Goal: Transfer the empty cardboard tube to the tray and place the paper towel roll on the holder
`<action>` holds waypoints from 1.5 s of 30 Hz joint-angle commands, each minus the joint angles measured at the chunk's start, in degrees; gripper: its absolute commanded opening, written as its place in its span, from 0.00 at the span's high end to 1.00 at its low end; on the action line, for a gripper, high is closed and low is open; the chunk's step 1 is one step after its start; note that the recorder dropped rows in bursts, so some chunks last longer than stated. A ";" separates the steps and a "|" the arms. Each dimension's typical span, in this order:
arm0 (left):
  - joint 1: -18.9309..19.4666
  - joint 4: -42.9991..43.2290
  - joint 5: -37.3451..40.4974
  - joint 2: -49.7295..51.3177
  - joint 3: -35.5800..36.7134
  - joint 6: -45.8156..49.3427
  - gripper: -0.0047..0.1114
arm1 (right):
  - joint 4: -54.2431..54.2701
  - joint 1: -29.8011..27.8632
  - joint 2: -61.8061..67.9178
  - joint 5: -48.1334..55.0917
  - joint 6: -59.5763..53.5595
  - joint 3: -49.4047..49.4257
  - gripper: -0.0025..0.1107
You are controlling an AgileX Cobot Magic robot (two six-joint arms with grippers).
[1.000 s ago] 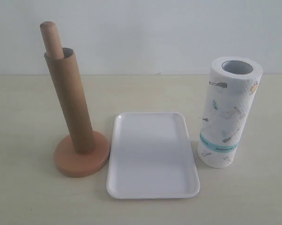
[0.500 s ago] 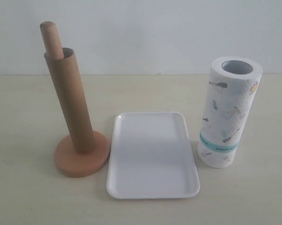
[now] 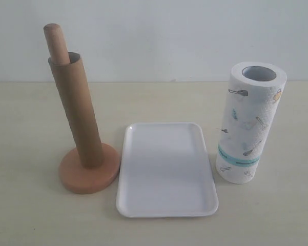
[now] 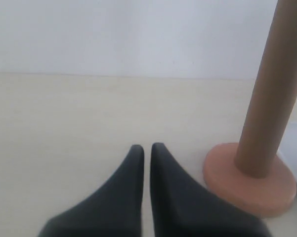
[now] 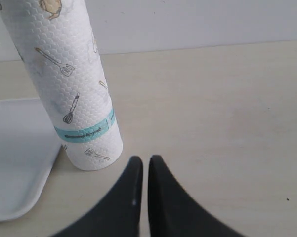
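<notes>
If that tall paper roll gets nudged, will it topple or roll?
Probably topples: the paper towel roll stands on end, tall for its footprint. Lying down, its round shape would likely roll. Its embossed paper looks soft and grippy, not slippery.

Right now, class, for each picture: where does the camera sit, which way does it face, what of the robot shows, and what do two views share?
Exterior: off the arms, looking down across the table at cardboard tube on holder, tray, paper towel roll; no robot part shows.
Left wrist: low behind the shut left tool, facing tube and holder base.
Right wrist: low behind the shut right tool, facing roll and tray corner.
Shared: exterior and right wrist both show the roll.
</notes>
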 commanded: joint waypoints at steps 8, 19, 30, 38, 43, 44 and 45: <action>-0.20 0.03 -30.75 -0.19 0.16 0.66 0.92 | -0.28 0.06 -0.25 -0.11 -0.09 -0.07 0.94; -0.20 0.03 -34.48 10.80 -13.01 0.77 0.92 | -0.28 0.06 -0.25 -0.22 -0.19 -0.07 0.94; -0.20 0.03 -34.93 34.32 -18.32 0.77 0.92 | -0.28 0.06 -0.25 -0.22 -0.19 -0.07 0.94; -0.20 0.03 -36.41 40.59 -18.32 -0.82 0.92 | -0.28 0.06 -0.25 -0.22 -0.19 -0.07 0.94; -0.20 1.94 -35.48 44.40 -18.32 -8.06 0.92 | -0.28 0.06 -0.25 -0.22 -0.19 -0.07 0.94; -0.20 4.18 -35.48 45.23 -18.32 -9.91 0.92 | -0.28 0.06 -0.25 -0.22 -0.19 -0.07 0.94; -0.24 8.41 -35.60 46.32 -18.32 -12.88 0.92 | -0.28 0.06 -0.25 -0.22 -0.19 -0.07 0.94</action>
